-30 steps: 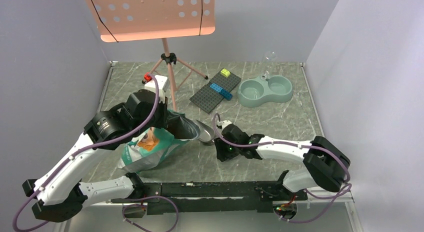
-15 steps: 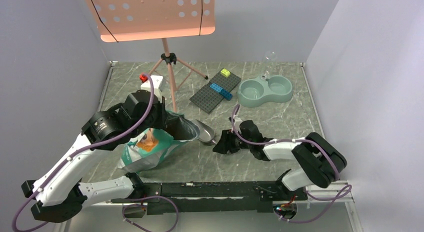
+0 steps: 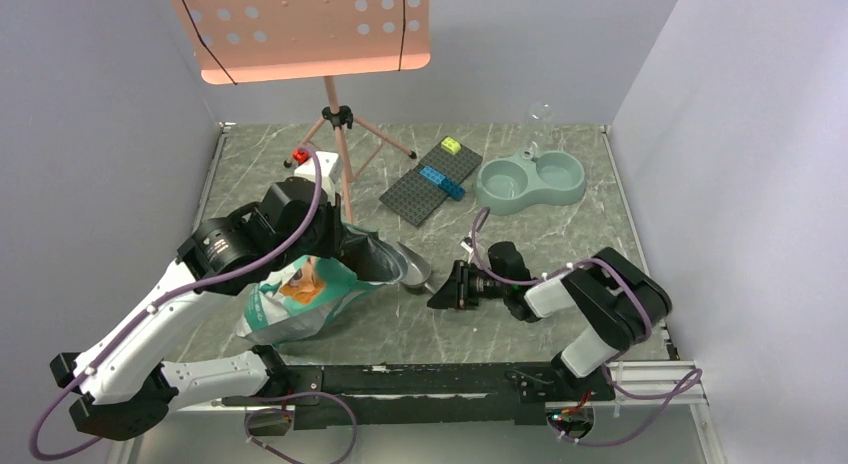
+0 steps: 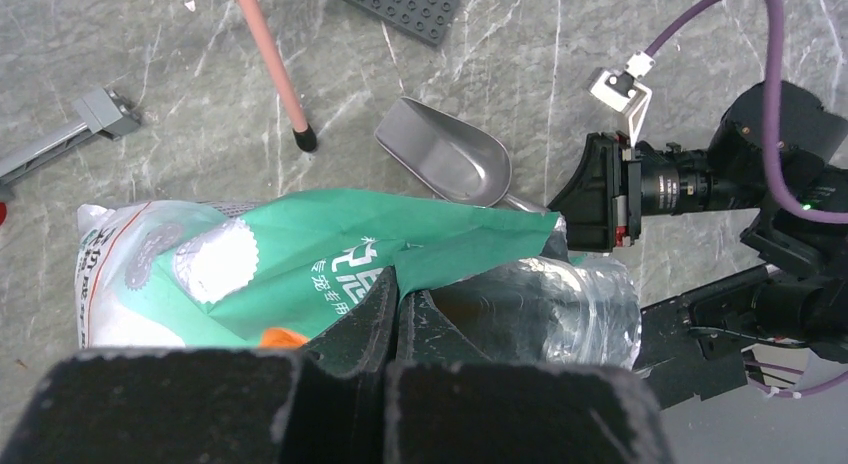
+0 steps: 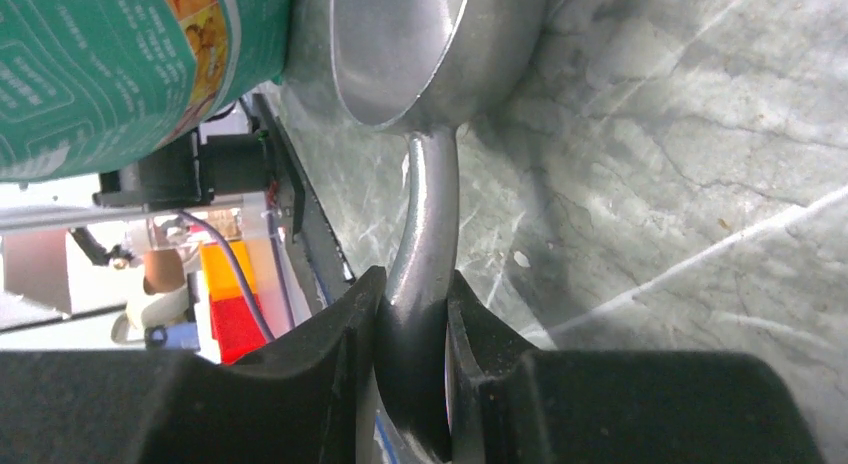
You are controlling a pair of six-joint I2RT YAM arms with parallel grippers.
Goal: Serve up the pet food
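Note:
A teal-green food bag (image 3: 300, 299) lies on the marble table, its silver-lined mouth facing right. My left gripper (image 4: 398, 289) is shut on the upper rim of that mouth (image 4: 470, 234) and holds it up. The pet food is hidden inside the bag. A grey metal scoop (image 3: 412, 266) lies just right of the mouth, bowl up (image 4: 445, 164). My right gripper (image 5: 415, 284) is shut on the scoop's handle (image 5: 430, 204), low over the table (image 3: 440, 287). The pale blue-grey double bowl (image 3: 530, 182) stands at the far right, apart from both grippers.
A music stand's tripod (image 3: 338, 134) stands behind the bag, one pink leg (image 4: 275, 64) ending close to the scoop. A dark grey baseplate (image 3: 430, 182) with blue and yellow bricks lies left of the bowl. A white camera mount sits on my left gripper.
My right gripper has closed on the scoop's handle while the right arm turned and stayed low. The left arm shifted slightly, still holding the bag's rim.

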